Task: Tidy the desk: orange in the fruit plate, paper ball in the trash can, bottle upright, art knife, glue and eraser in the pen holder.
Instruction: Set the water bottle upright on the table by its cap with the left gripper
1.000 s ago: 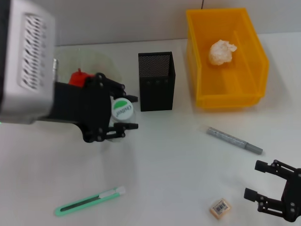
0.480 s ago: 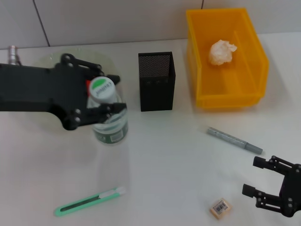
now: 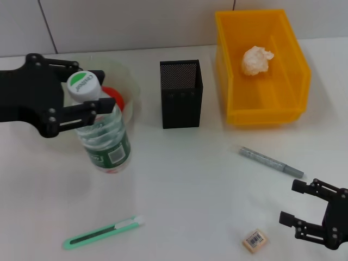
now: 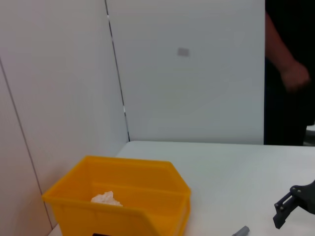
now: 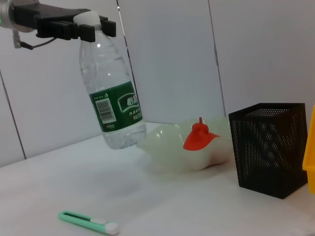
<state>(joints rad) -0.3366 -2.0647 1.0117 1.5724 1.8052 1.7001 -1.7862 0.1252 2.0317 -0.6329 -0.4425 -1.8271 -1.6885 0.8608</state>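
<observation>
Bottle (image 3: 103, 138), pinched at its cap by my left gripper (image 3: 81, 98), hangs tilted mid-left; I'd level it before lowering, while my right gripper (image 3: 304, 209) idles open at lower right.

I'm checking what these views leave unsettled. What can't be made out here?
- Orange: head view, mostly hidden behind the bottle.
- Bottle base: right wrist view leaves it unclear whether it touches the table.
- Eraser label: too small.
- Right gripper: cut by the head view's edge.
</observation>
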